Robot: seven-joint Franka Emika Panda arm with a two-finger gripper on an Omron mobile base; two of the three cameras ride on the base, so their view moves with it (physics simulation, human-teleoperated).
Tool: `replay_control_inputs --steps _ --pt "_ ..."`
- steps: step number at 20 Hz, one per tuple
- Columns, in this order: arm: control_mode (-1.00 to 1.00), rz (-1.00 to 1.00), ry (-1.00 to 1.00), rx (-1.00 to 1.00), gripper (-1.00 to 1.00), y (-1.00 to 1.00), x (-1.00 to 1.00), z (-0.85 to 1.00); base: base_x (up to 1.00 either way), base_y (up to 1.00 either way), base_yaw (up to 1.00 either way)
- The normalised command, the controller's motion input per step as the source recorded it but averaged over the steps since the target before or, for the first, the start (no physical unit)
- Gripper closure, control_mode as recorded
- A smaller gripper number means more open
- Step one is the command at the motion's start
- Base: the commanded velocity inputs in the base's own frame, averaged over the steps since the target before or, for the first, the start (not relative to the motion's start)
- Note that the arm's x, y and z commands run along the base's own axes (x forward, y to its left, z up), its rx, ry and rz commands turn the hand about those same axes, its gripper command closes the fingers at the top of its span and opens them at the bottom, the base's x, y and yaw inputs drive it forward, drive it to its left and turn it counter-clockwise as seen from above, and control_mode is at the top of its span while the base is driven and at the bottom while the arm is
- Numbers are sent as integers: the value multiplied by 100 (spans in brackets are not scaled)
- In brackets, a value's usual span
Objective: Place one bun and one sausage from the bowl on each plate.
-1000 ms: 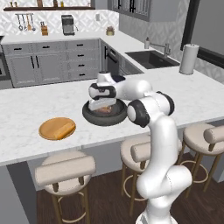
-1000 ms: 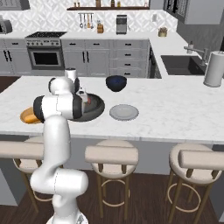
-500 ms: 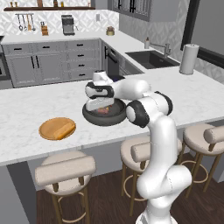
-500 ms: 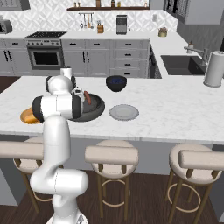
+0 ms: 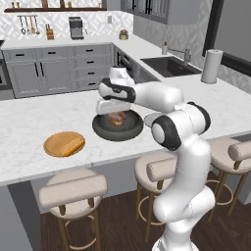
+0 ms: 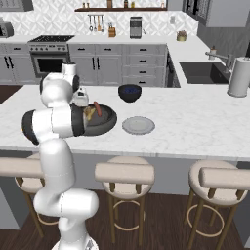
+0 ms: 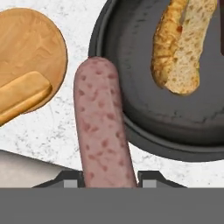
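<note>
Fingers (image 7: 109, 177): clenched on sausage (image 7: 104, 127), held above rim of dark bowl (image 7: 144, 113), w/ white marbled desk (image 7: 65, 140) below. Bowl: holds 1 bun (image 7: 181, 43). Wooden plate (image 7: 30, 57), beside bowl: 1 bun (image 7: 22, 96) on it. Grey plate (image 6: 138, 125) on bowl's other side, near blue bowl (image 6: 130, 92). Room: grey cabinets (image 5: 54, 73), stove (image 6: 49, 56), sink (image 5: 169, 66), paper towel roll (image 5: 211, 66), stools (image 6: 124, 176) at desk front, dark wood floor (image 5: 122, 220)

Bright, even rendered light, soft faint shadows, slightly coarse close-up textures.
</note>
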Motion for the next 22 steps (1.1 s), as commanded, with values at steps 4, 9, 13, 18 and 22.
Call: replay_control_inputs --steps 4,9,13,18,22 --pt "-100 -4 -9 5 100 86 -55 28 0 0 0" --pt "-100 -29 -7 2 100 100 -4 0 0 0 0" --pt "-100 -32 -2 6 100 87 3 0 0 0 0" --pt "-100 -31 -5 7 100 84 5 0 0 0 0" --pt "-100 -35 -6 14 100 77 0 -8 0 0 0"
